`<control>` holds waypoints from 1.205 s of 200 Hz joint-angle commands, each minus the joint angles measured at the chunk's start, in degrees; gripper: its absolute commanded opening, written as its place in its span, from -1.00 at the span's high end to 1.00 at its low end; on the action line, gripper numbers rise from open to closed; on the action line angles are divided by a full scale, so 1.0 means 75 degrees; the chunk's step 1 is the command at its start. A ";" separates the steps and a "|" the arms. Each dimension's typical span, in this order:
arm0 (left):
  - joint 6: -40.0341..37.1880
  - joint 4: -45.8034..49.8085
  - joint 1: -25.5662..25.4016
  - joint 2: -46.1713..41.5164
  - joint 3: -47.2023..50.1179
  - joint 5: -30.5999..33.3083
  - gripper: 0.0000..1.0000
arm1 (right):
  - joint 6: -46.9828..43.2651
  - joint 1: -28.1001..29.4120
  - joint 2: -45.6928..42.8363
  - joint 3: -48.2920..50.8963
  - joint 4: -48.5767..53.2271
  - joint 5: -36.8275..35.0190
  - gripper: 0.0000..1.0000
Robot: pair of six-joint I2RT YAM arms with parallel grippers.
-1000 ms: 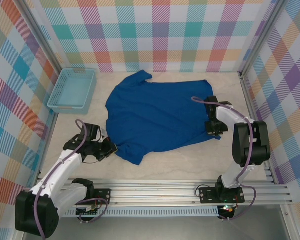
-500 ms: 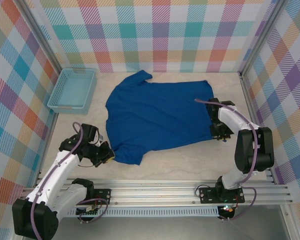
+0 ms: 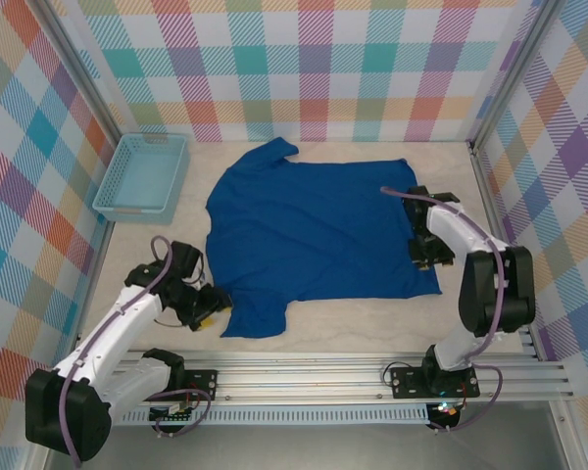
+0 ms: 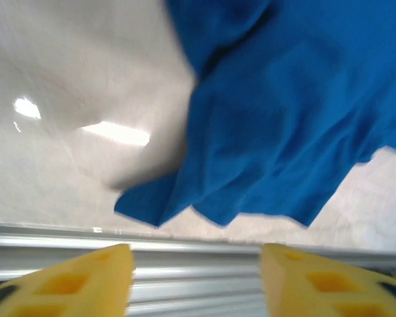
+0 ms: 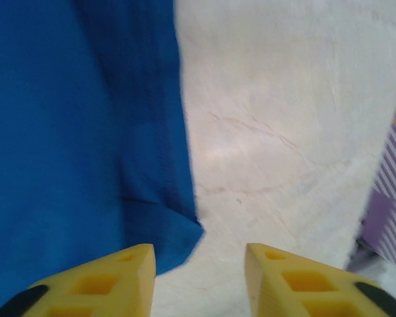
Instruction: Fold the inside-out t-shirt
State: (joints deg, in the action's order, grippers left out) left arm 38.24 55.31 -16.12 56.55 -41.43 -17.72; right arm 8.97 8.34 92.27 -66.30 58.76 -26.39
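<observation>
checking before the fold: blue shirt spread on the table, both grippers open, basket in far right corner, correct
No: the top external view shows the basket in the far left corner. The shirt is spread on the table, and the left gripper and right gripper are open.

The t-shirt [image 4: 290, 125] is smearing with blur in the left wrist view and running off the top and right edges. In the right wrist view it is running off the left edge. The left claw [image 4: 197, 281] and right claw [image 5: 199, 277] are being cropped at the bottom.
</observation>
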 commanded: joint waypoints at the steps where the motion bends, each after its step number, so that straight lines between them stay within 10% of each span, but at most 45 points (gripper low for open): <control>1: -0.0524 -0.0519 -0.0054 0.0194 -0.1172 0.1773 -0.31 | -0.0328 0.0060 -0.0426 -0.0499 -0.1456 0.1403 0.00; 72: -0.1599 -0.4529 -0.0025 0.4314 -0.3760 0.3069 -0.43 | 0.0704 -0.0080 0.2104 -0.2497 -0.3836 0.2621 -0.12; 139: -0.2185 -0.3302 0.0603 0.8655 -0.7411 0.2504 -0.41 | 0.1609 -0.0496 0.4069 -0.4212 -0.3921 0.3945 -0.10; 241: -0.2224 -0.2604 0.1763 0.9811 -0.7635 0.1834 -0.40 | 0.2219 -0.1030 0.5212 -0.4888 -0.2859 0.4240 -0.03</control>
State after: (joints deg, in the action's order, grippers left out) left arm 22.92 31.46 -4.97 127.04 -97.84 -3.64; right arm 23.66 1.13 131.11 -103.83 32.73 5.08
